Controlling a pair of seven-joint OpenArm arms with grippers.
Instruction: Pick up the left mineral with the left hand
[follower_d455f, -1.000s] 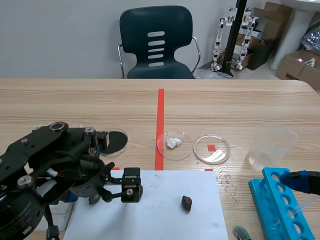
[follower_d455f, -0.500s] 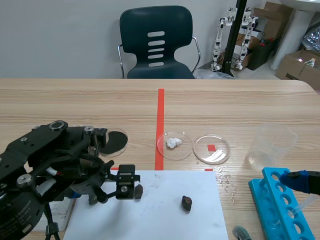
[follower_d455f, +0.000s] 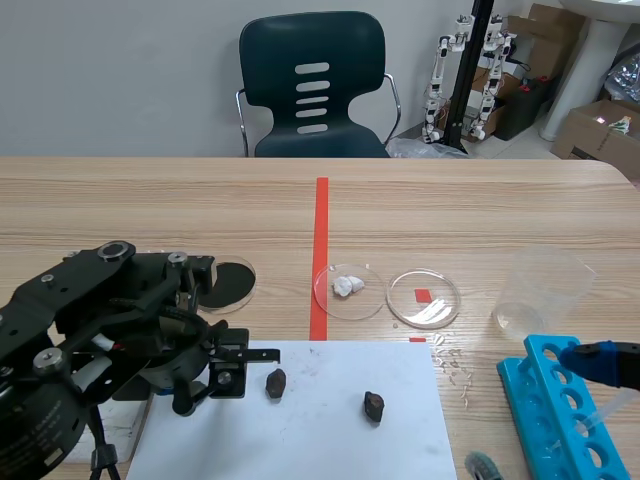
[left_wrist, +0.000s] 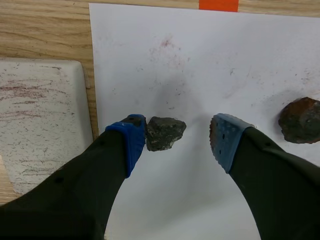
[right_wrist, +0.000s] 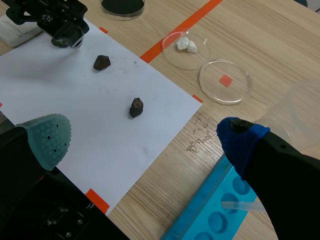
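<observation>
The left gripper (left_wrist: 180, 140) is closing, its two blue pads still apart and low over the white paper sheet (left_wrist: 200, 65). The left mineral (left_wrist: 164, 133), a small dark grey, jagged stone, is seen lying on the sheet between the pads, but not centred. The pad (left_wrist: 134, 142) at its nine o'clock appears to be touching it, while the pad at its three o'clock is kept apart by a strip of bare paper.

The grasp is judged not yet made. For a clean closure, the gripper would best be shifted slightly toward nine o'clock, so that the stone is centred. Otherwise it is likely to be shoved across the paper by the one moving pad, or rolled on its uneven faces. The pads should be brought low enough to catch the stone at its widest part, then closed slowly, and the lift begun only once both pads are seated.

Beyond the finger at three o'clock a second, reddish-brown mineral (left_wrist: 300, 120) is seen, well apart, and should be left undisturbed. At nine o'clock a white speckled tile (left_wrist: 40, 125) is laid on the wooden counter (left_wrist: 40, 30).

The right gripper (right_wrist: 144, 140) is held released, gripping nothing.
</observation>
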